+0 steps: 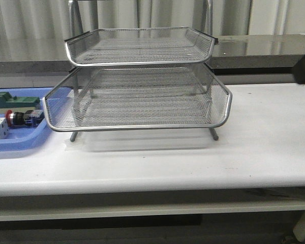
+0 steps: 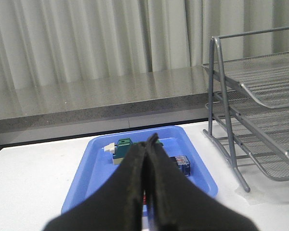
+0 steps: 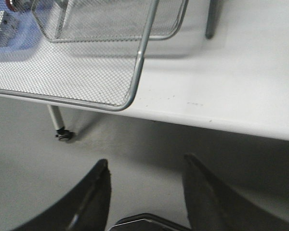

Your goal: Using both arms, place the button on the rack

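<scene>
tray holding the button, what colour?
Blue, a shallow plastic tray; the left wrist view shows it best.

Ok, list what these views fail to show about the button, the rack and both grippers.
- Button: small in the front view; in the left wrist view the shut left gripper covers part of it.
- Rack: the front view's top edge cuts off its uprights; any third tier is unclear.
- Right gripper: open in its wrist view; the front view shows no fingers.

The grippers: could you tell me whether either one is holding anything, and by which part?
Nothing is held. The left gripper is shut on nothing in front of the blue tray; the right gripper is open and empty.
</scene>
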`<state>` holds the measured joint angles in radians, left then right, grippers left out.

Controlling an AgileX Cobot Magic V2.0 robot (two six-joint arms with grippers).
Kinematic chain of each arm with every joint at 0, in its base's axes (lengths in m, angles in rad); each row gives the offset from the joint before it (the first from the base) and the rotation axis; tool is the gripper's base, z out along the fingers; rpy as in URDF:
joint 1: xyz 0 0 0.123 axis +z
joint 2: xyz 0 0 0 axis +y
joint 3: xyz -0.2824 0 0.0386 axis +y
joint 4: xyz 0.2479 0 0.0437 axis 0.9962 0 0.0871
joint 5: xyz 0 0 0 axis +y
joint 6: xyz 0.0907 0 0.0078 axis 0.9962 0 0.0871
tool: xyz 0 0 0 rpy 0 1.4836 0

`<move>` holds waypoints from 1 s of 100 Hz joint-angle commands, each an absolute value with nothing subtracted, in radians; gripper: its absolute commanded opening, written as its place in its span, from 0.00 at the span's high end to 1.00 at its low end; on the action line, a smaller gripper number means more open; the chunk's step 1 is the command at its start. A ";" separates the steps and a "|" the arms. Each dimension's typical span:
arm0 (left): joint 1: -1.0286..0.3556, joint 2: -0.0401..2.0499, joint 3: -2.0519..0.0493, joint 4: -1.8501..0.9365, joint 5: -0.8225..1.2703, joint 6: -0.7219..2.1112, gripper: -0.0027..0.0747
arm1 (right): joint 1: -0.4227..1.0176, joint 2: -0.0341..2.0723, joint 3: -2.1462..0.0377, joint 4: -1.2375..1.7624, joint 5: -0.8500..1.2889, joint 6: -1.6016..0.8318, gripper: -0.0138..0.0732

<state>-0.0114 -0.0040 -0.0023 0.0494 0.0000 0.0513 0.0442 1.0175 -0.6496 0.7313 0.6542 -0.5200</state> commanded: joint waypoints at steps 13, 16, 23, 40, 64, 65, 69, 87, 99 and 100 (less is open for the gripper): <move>-0.010 -0.037 0.052 0.047 -0.076 0.039 0.99 | 0.037 0.829 -0.765 0.325 0.760 -0.233 0.42; -0.010 -0.037 0.052 0.047 -0.076 0.039 0.99 | 0.037 0.809 -0.772 0.276 0.780 -0.201 0.42; -0.010 -0.037 0.052 0.047 -0.076 0.039 0.99 | 0.037 0.761 -0.782 0.176 0.831 -0.130 0.42; -0.010 -0.037 0.052 0.047 -0.076 0.039 0.99 | 0.037 0.661 -0.781 0.086 0.968 -0.061 0.42; -0.010 -0.037 0.052 0.047 -0.076 0.039 0.99 | 0.037 0.550 -0.781 0.028 1.053 -0.031 0.42; -0.010 -0.037 0.052 0.047 -0.076 0.039 0.99 | 0.037 0.547 -0.781 0.027 1.053 -0.031 0.42; -0.010 -0.037 0.052 0.047 -0.076 0.039 0.99 | 0.037 0.538 -0.781 0.027 1.053 -0.031 0.42; -0.010 -0.037 0.052 0.047 -0.076 0.039 0.99 | 0.037 0.532 -0.781 0.027 1.067 -0.031 0.64; -0.010 -0.037 0.052 0.047 -0.076 0.039 0.99 | 0.037 0.532 -0.781 0.027 1.068 -0.031 0.84; -0.010 -0.037 0.052 0.047 -0.076 0.039 0.99 | 0.037 0.532 -0.781 0.027 1.068 -0.031 0.86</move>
